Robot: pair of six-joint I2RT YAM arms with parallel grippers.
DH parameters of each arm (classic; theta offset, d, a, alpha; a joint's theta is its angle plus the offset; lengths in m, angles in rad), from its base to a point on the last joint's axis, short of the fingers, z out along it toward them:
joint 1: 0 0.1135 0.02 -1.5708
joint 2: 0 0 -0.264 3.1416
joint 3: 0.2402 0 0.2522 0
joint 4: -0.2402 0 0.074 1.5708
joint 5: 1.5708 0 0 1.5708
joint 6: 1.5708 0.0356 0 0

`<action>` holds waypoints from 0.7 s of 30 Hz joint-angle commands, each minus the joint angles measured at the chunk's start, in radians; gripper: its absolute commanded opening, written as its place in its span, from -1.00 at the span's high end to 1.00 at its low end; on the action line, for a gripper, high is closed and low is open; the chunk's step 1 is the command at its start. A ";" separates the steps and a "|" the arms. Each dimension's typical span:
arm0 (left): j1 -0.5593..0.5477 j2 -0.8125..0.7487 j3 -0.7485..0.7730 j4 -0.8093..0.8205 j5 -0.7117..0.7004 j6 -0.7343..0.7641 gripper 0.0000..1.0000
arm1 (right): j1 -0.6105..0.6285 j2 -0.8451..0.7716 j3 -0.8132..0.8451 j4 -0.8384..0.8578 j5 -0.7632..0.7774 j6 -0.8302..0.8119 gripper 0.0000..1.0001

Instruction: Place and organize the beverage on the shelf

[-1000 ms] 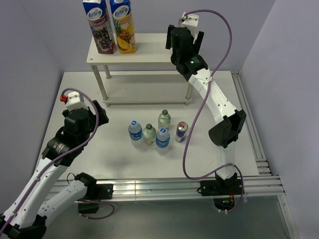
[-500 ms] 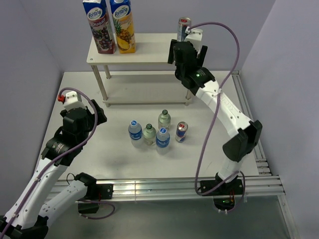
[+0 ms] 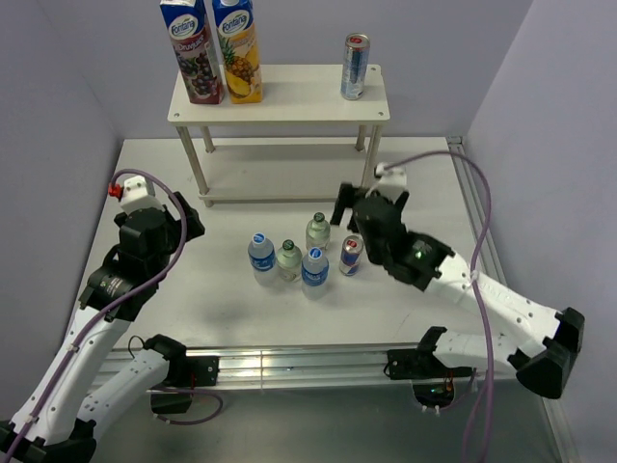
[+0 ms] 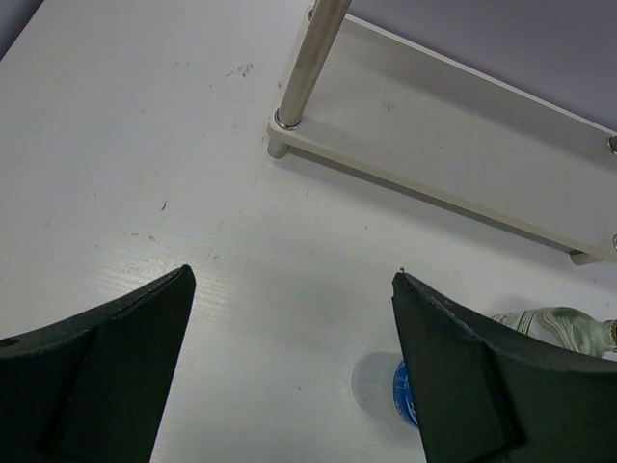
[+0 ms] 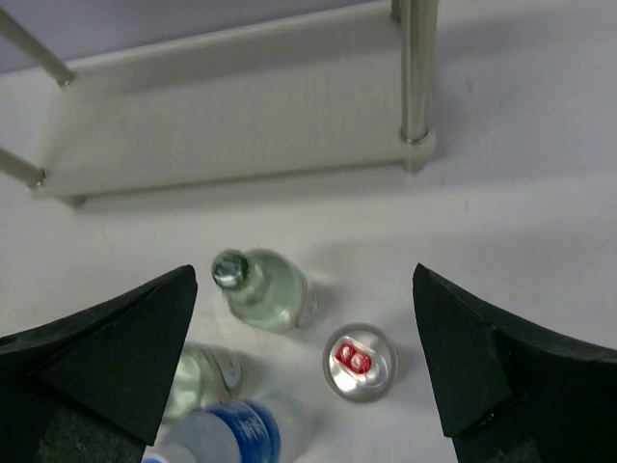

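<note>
Since a second ago the right arm has pulled back off the small white two-tier shelf point(image 3: 280, 101) and come down toward the front of the table. It has left a slim silver-and-blue can point(image 3: 354, 68) standing upright at the right end of the top board. That shelf sits at the far side of the white table point(image 3: 231, 309), close to the back wall. At the left end of its top board two tall juice cartons stand upright, just beside each other: a purple carton point(image 3: 191, 50) and a yellow carton point(image 3: 237, 48). In front of the shelf a cluster stands on the table: a blue-capped clear bottle point(image 3: 260, 257), a second blue-capped bottle point(image 3: 314, 267), a green-capped bottle point(image 3: 288, 258), another green-capped bottle point(image 3: 317, 231) behind them, and a red-topped silver can point(image 3: 351, 255) at the group's right. The right gripper point(image 5: 305, 273) hangs above that can and the rear green-capped bottle, its black fingers spread wide with nothing between them. The left gripper point(image 4: 292, 275) hovers over bare table left of the bottles, near the shelf's front left leg, its jaws likewise parted and empty.
</note>
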 commanded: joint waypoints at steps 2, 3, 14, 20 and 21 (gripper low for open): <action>0.019 -0.014 -0.001 0.045 0.033 0.024 -0.80 | 0.031 -0.131 -0.298 0.168 -0.148 0.146 -1.00; 0.025 -0.014 -0.001 0.045 0.034 0.024 -0.80 | 0.044 -0.161 -0.365 0.175 -0.148 0.169 -1.00; 0.029 -0.010 -0.001 0.040 0.024 0.021 -0.80 | 0.056 -0.137 -0.533 0.229 -0.128 0.239 -1.00; 0.029 -0.006 0.001 0.037 0.020 0.019 -0.80 | 0.051 0.016 -0.554 0.362 -0.105 0.226 -1.00; 0.029 -0.006 -0.001 0.037 0.022 0.019 -0.80 | 0.047 0.036 -0.556 0.376 -0.093 0.221 -1.00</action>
